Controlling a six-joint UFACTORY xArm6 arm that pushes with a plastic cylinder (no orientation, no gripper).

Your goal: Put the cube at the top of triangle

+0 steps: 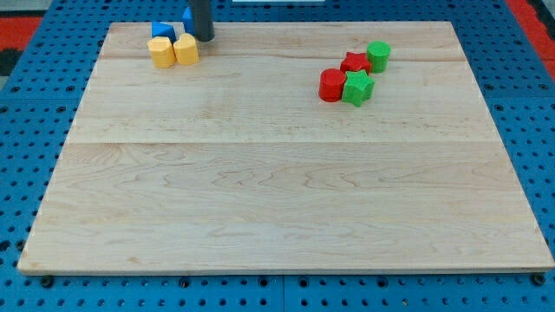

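Two clusters sit near the board's (286,199) top edge, well apart. At the view's top left, the blue triangle (161,31) lies behind two yellow blocks (160,52) (186,48), which touch side by side. My tip (202,38) stands just right of them, with the blue cube (186,16) partly hidden behind the rod. At the view's right, the red star (354,61) touches the green cylinder (378,55) on its right; the red cylinder (331,85) and green star (356,87) sit together in front.
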